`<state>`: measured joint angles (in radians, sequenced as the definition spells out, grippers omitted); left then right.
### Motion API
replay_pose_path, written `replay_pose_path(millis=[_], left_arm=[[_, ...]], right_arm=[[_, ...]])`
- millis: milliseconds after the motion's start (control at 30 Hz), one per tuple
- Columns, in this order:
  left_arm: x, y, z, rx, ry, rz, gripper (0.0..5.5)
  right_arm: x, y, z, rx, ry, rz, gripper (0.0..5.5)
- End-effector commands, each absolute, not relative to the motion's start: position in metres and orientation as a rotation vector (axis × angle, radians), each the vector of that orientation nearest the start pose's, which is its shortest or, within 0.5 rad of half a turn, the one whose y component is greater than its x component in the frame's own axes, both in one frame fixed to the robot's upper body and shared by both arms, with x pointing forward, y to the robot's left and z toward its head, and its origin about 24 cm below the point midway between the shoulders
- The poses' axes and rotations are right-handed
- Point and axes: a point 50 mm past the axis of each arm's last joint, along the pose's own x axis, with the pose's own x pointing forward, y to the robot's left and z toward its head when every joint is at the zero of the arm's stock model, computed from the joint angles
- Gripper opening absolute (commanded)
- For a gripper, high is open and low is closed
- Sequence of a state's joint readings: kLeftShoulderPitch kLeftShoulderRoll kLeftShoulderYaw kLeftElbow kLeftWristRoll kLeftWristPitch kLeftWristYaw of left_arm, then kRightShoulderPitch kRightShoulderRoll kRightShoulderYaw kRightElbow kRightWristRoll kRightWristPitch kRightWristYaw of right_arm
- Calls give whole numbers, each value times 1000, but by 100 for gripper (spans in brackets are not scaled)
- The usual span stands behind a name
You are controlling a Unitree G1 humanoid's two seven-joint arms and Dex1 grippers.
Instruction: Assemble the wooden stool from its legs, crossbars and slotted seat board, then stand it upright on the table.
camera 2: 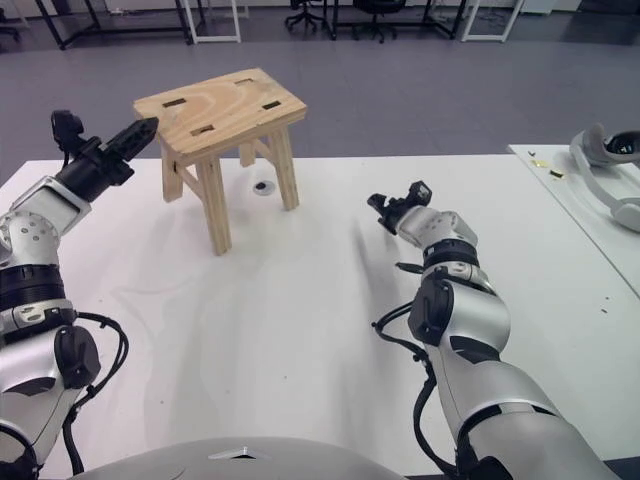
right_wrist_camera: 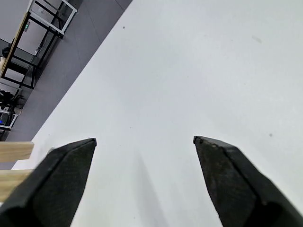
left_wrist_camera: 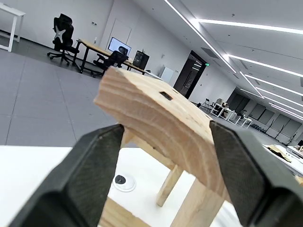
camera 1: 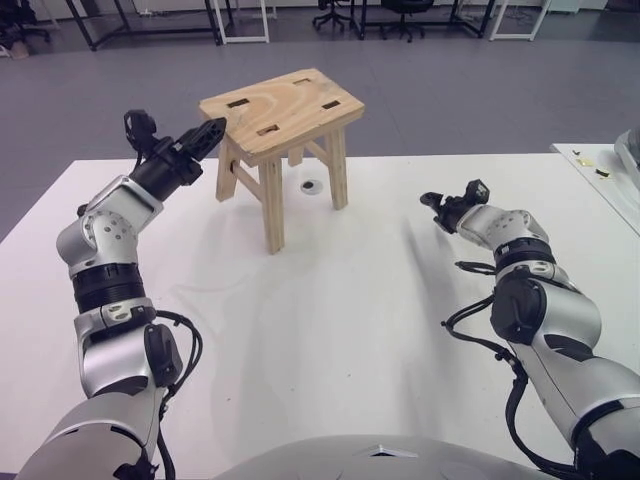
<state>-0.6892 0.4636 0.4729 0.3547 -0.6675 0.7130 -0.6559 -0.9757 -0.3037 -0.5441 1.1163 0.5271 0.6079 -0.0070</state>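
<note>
The wooden stool (camera 1: 280, 108) stands upright on the white worktop (camera 1: 330, 300), towards its 12 o'clock edge and a little to the robot's left. From the left hand (camera 1: 213, 128) the stool lies at about 2 o'clock, just beside it. The near end of the slotted seat board (camera 2: 220, 108) sits level with the fingertips. From the right hand (camera 1: 433, 205) the stool lies at about 10 o'clock and well apart, with bare worktop between them.

There is one stool, already put together. Its seat board shows four dark slots, one near each corner. Four legs (camera 1: 272, 210) splay down to the worktop. Two crossbars (camera 1: 246, 180) can be made out, one on the side facing the left hand and one low between the far legs. Any others are hidden behind the legs. A single small round grommet (camera 1: 312, 186) lies in the worktop under the stool, between the legs. Two hands are over the worktop.

The left hand is spread wide. In its wrist view the two dark fingers (left_wrist_camera: 87, 175) stand on either side of the end of the seat board, with the layered end grain between them. No gap shows beside either pad, yet the hand straddles the board without being clamped on it. The right hand hangs low over the worktop at about 3 o'clock, its fingers (right_wrist_camera: 61, 175) also well apart, holding and touching nothing.
</note>
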Motion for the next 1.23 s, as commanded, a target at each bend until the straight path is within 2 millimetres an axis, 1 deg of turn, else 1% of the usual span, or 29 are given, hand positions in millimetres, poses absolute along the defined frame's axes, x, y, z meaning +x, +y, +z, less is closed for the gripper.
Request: replay_pose_path(millis=[33, 133, 200, 233, 267, 300, 333, 367, 400, 433, 533, 733, 833, 900, 1000, 1100, 1233], left_arm=[[349, 253, 194, -543, -34, -508, 329], [351, 252, 185, -496, 24, -487, 329], [346, 255, 173, -444, 97, -482, 329], [342, 257, 165, -381, 147, -487, 329], [333, 260, 153, -287, 214, -510, 329], [323, 262, 145, -241, 253, -547, 329], [313, 263, 143, -230, 251, -584, 329], [304, 266, 147, -261, 212, -613, 329], [297, 269, 151, -288, 171, -627, 329], [291, 272, 151, -291, 148, -625, 329], [281, 272, 137, -245, 162, -579, 329], [282, 269, 112, -232, 124, -404, 329], [283, 267, 100, -179, 103, -311, 329], [283, 265, 98, -152, 76, -262, 329], [284, 264, 97, -108, 40, -198, 329], [283, 262, 96, -118, 20, -176, 329], [286, 251, 94, -118, 9, -175, 329]], right_arm=[[390, -209, 94, 811, 550, -112, 385], [389, -208, 91, 831, 559, -122, 385], [389, -207, 91, 851, 564, -127, 385], [389, -207, 92, 854, 564, -127, 385], [389, -207, 92, 853, 563, -125, 385], [389, -206, 93, 852, 563, -123, 385], [389, -205, 92, 853, 568, -121, 385], [388, -205, 89, 860, 578, -118, 385], [387, -204, 87, 865, 586, -115, 385], [386, -203, 85, 869, 593, -113, 385], [384, -201, 82, 862, 600, -100, 385], [379, -195, 78, 730, 567, -17, 385], [373, -194, 80, 657, 510, 8, 385], [368, -194, 84, 619, 469, 17, 385], [362, -192, 85, 633, 460, 11, 385], [357, -191, 85, 626, 460, 13, 385], [351, -188, 85, 623, 454, 19, 385]])
